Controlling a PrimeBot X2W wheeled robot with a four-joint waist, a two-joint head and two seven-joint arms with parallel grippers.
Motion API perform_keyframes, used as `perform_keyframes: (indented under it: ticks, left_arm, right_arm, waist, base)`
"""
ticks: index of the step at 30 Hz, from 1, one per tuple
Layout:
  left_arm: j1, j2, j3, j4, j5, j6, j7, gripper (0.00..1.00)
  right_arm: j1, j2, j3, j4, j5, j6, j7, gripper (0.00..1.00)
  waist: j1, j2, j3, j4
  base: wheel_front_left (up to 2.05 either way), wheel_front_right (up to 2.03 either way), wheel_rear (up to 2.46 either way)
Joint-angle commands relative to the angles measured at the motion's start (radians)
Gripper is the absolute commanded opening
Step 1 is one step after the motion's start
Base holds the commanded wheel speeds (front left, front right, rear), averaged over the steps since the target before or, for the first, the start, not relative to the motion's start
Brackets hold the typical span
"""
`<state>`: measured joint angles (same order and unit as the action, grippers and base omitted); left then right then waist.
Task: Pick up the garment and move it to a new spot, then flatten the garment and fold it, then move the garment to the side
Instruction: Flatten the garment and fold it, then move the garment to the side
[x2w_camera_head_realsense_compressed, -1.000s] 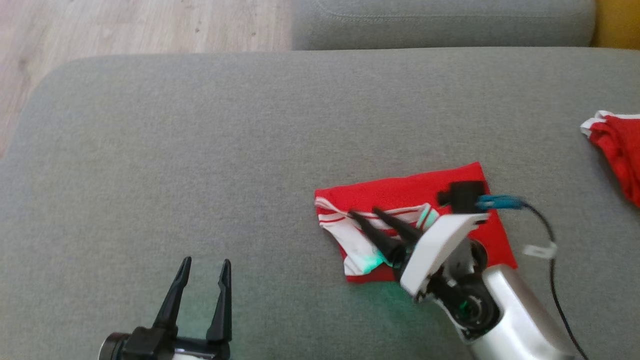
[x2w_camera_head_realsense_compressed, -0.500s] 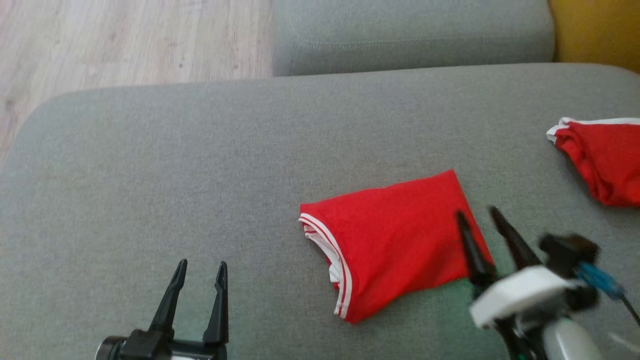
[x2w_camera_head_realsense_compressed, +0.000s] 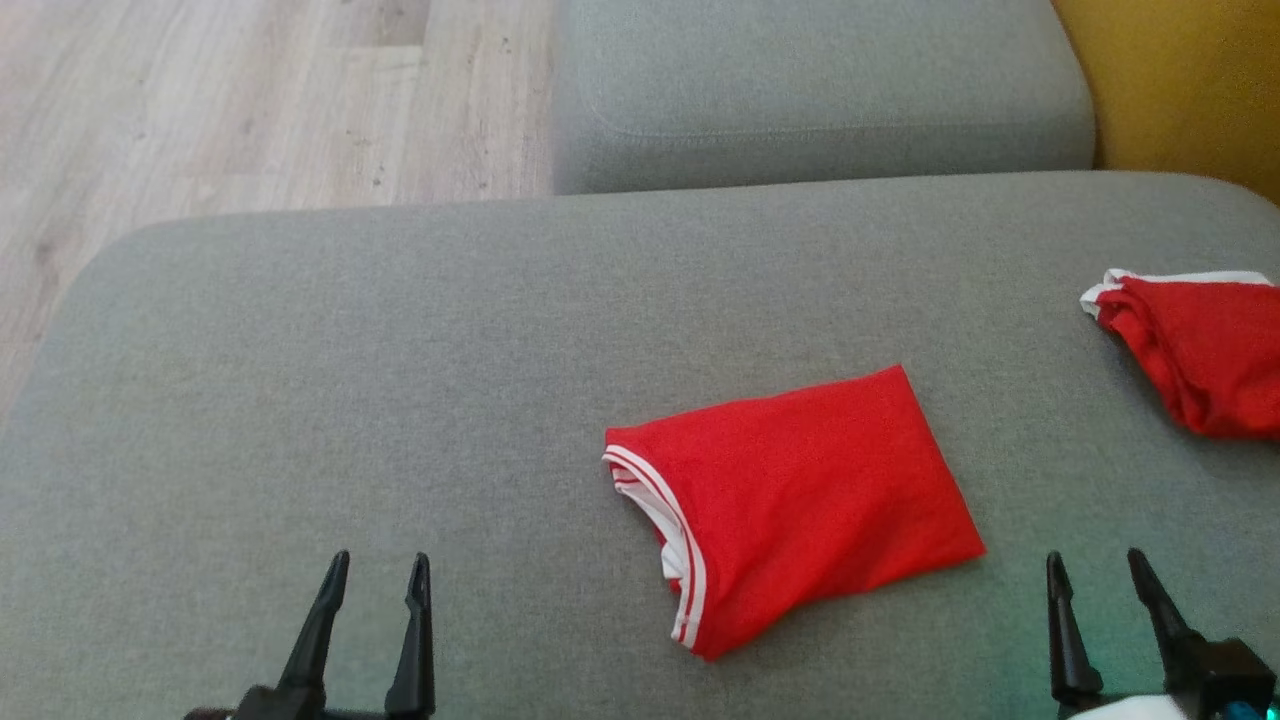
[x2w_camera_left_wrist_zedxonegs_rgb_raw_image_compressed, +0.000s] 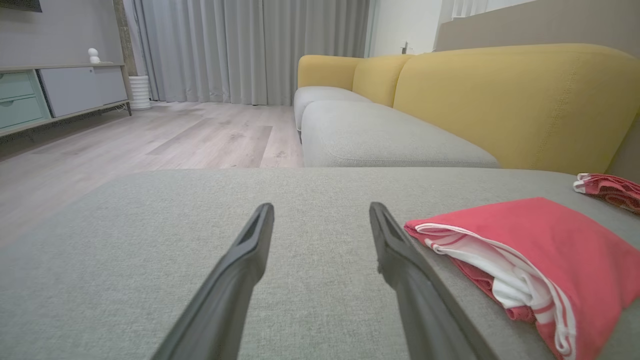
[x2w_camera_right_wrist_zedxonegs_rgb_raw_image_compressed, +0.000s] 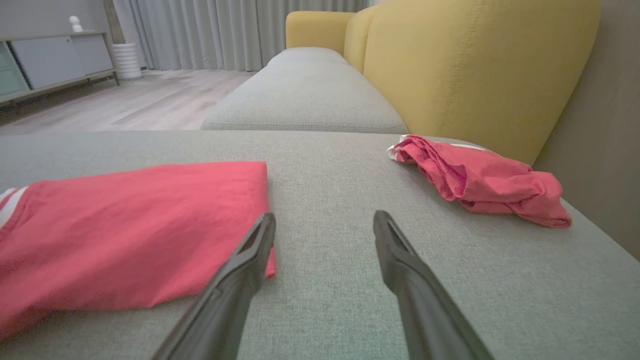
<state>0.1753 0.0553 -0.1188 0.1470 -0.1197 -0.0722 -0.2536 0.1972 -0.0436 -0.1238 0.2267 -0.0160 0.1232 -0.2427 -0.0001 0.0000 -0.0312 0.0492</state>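
1. Sitting folded on the grey cushion (x2w_camera_head_realsense_compressed: 400, 350), the red garment (x2w_camera_head_realsense_compressed: 800, 500) lies ahead-left of the right gripper (x2w_camera_head_realsense_compressed: 1092, 560), near corner just beside its left finger.
2. From the left gripper (x2w_camera_head_realsense_compressed: 380, 558) it's ahead-right and further off, white-trimmed edge facing that side.
3. Long axis runs across both grippers' pointing direction, slightly skewed.
4. Both grippers spread, holding nothing.
5. Judgement: right arm is nearer for the side move. The second red garment (x2w_camera_head_realsense_compressed: 1200, 350) sits ahead-right of it, well apart.
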Motion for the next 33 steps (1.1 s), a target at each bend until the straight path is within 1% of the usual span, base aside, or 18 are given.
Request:
perform_keyframes:
  ticks: [1, 3, 9, 17, 25, 28, 30, 31, 32, 33]
  left_arm:
    - [-0.014, -0.005, 0.043, -0.022, 0.013, -0.008, -0.008, 1.0]
    - [-0.006, -0.005, 0.05, -0.011, 0.019, -0.009, -0.008, 1.0]
    - [0.01, -0.005, 0.07, 0.02, 0.039, -0.008, -0.008, 1.0]
    - [0.011, -0.005, 0.082, 0.035, 0.045, -0.012, -0.008, 1.0]
    - [0.011, -0.005, 0.084, 0.03, 0.041, -0.012, -0.008, 1.0]
    - [0.011, -0.005, 0.085, 0.024, 0.039, -0.01, -0.008, 1.0]
    - [0.01, -0.005, 0.086, 0.022, 0.04, -0.01, -0.008, 1.0]
    - [0.01, -0.005, 0.086, 0.022, 0.04, -0.01, -0.008, 1.0]
    - [0.008, -0.005, 0.085, 0.022, 0.042, -0.012, -0.008, 1.0]
    - [0.008, -0.005, 0.085, 0.022, 0.042, -0.012, -0.008, 1.0]
  right_arm:
    - [-0.025, -0.008, 0.017, -0.019, -0.013, 0.008, -0.016, 1.0]
    - [-0.024, -0.007, 0.015, -0.014, -0.016, 0.008, -0.018, 1.0]
    - [-0.021, -0.007, 0.056, -0.016, -0.001, 0.008, -0.019, 1.0]
    - [-0.033, -0.019, 0.065, -0.008, 0.009, 0.008, -0.019, 1.0]
    - [-0.046, -0.022, 0.071, -0.002, 0.016, 0.008, -0.019, 1.0]
    - [-0.074, -0.019, 0.084, 0.012, 0.102, 0.008, -0.019, 1.0]
    - [-0.119, -0.03, 0.109, 0.016, 0.184, 0.008, 0.015, 1.0]
    - [-0.119, -0.03, 0.109, 0.016, 0.184, 0.008, 0.015, 1.0]
    - [-0.181, -0.067, 0.139, -0.002, 0.265, 0.008, 0.095, 1.0]
    - [-0.181, -0.067, 0.139, -0.002, 0.265, 0.008, 0.095, 1.0]
  waist:
    - [0.0001, 0.0, -0.007, 0.005]
    - [0.0001, 0.0, -0.013, 0.008]
    - [0.0001, 0.0, -0.025, 0.019]
    - [0.0001, 0.0, -0.026, 0.036]
    - [0.0001, 0.0, -0.023, 0.036]
    - [0.0001, 0.0, -0.018, 0.033]
    - [0.0001, 0.0, -0.01, 0.029]
    - [0.0001, 0.0, -0.01, 0.029]
    - [0.0001, 0.0, 0.001, 0.026]
    - [0.0001, 0.0, 0.001, 0.026]
  base:
    - [0.0, 0.0, 0.0]
    - [0.0, 0.0, 0.0]
    - [0.0, 0.0, 0.0]
    - [0.0, 0.0, 0.0]
    - [0.0, 0.0, 0.0]
    - [0.0, 0.0, 0.0]
    - [0.0, 0.0, 0.0]
    - [0.0, 0.0, 0.0]
    - [0.0, 0.0, 0.0]
    - [0.0, 0.0, 0.0]
